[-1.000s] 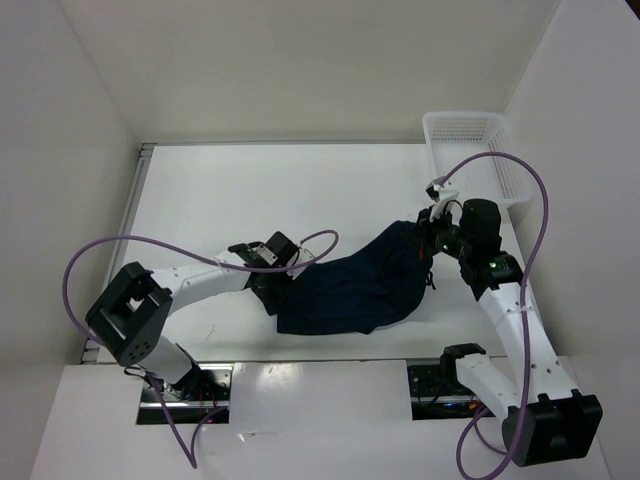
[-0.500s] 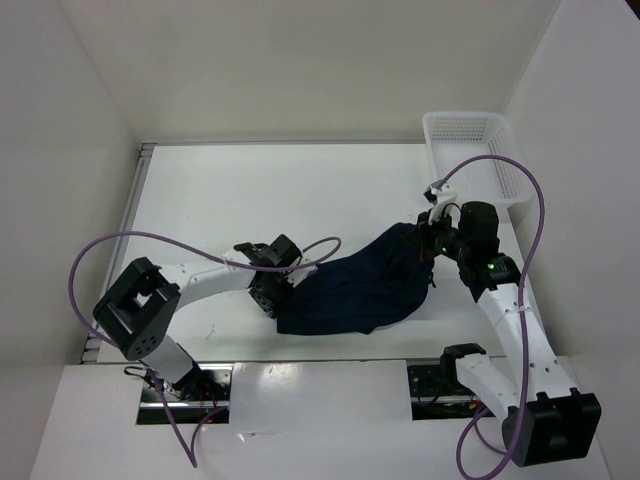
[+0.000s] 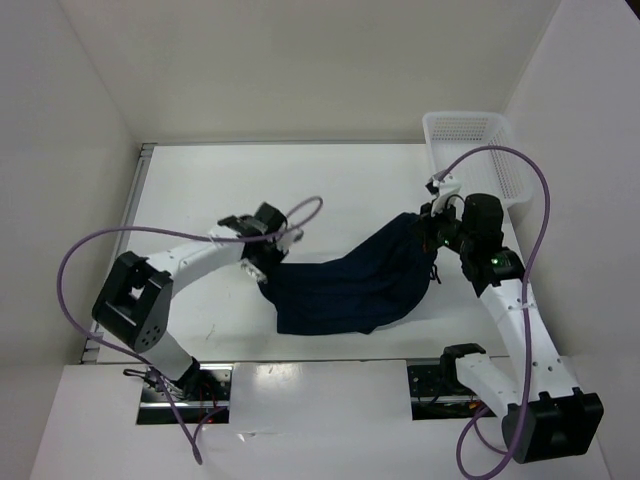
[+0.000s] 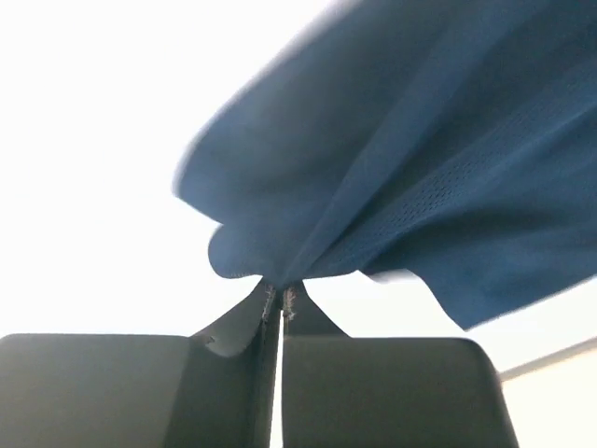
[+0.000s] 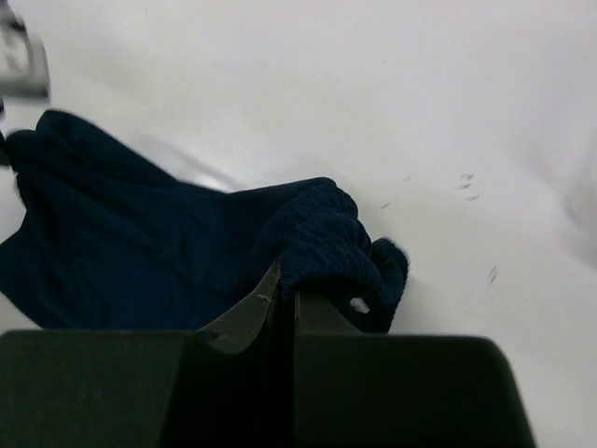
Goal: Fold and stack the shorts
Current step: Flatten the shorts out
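The dark navy shorts (image 3: pixel 350 285) hang stretched between both arms over the middle of the white table (image 3: pixel 200 190). My left gripper (image 3: pixel 266 268) is shut on their left edge; in the left wrist view the fabric (image 4: pixel 420 159) fans up from my pinched gripper (image 4: pixel 280 289). On the right, my right gripper (image 3: pixel 428 235) is shut on the ribbed waistband (image 5: pixel 326 233), which bunches over my right gripper (image 5: pixel 284 285) in the right wrist view. A thin drawstring (image 3: pixel 433 277) dangles below the right arm's grip.
A white mesh basket (image 3: pixel 475 150) stands at the table's far right corner, just behind the right arm. White walls close in the table on the left, back and right. Purple cables loop off both arms.
My left gripper has shut on the left edge of the shorts and pulled it up and to the left, stretching the cloth. The right gripper has kept its hold and shifted slightly toward the back.
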Controlling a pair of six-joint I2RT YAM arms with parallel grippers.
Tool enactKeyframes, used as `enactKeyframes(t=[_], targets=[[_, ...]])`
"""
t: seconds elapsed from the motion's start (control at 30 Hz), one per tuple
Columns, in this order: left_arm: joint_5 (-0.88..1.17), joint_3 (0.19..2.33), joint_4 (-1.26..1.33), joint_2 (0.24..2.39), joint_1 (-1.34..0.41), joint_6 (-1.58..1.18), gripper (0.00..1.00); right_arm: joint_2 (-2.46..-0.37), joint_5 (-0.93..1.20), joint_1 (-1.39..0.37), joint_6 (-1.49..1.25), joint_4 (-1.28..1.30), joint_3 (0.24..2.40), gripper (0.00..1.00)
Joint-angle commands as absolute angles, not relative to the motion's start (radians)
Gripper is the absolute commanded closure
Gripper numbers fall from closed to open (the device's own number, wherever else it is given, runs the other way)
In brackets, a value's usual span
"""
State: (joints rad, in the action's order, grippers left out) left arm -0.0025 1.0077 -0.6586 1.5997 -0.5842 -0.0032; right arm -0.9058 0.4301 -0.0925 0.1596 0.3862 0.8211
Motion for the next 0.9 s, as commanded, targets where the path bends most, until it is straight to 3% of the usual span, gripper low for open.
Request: enactKeyframes(t=[0.0, 0.43, 0.67, 0.87], targets=[[-0.057, 1.221, -0.693, 1.505, -0.464, 0.000, 1.00, -0.916, 0.393, -0.087, 0.202, 0.299, 0.971, 1.00], [-0.136, 1.676, -0.733, 1.169, -0.287, 0.000, 1.00, -0.936, 0.382, -0.068, 0.058, 0.265, 1.422, 1.00], [-0.123, 1.943, -0.724, 1.126, -0.210, 0.000, 1.00, -0.914, 0.502, -0.009, -0.008, 0.350, 1.693, 1.00], [-0.149, 2.082, -0.724, 1.138, -0.175, 0.000, 1.00, -0.904, 0.630, 0.047, -0.152, 0.333, 1.802, 1.00]])
